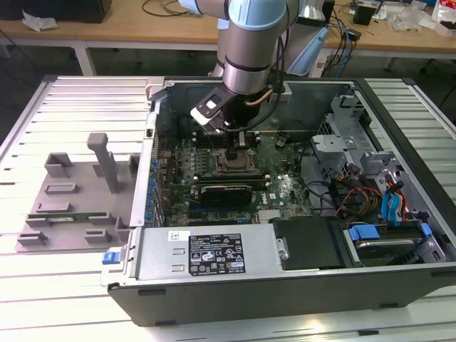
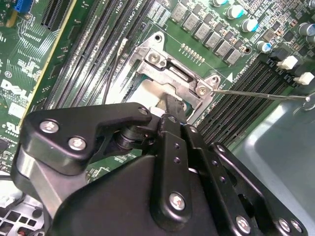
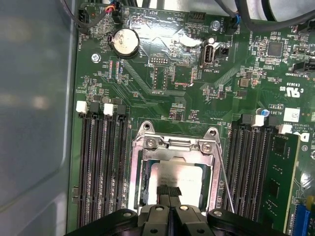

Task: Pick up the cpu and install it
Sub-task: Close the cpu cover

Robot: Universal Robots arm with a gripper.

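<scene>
In the first wrist view the gripper [image 3: 170, 191] covers one edge of the cpu [image 3: 184, 178]; in the second wrist view its body hides most of the socket frame [image 2: 170, 69].

Arm [image 1: 255, 21], one: I am watching it reaching steeply downward in the exterior view, wrist [image 1: 246, 71] pointing straight down. Gripper [image 3: 170, 191], one: hanging nose-down, its fingers [image 3: 164, 192] pressing flat together, no gap showing between them in the first wrist view.
</scene>
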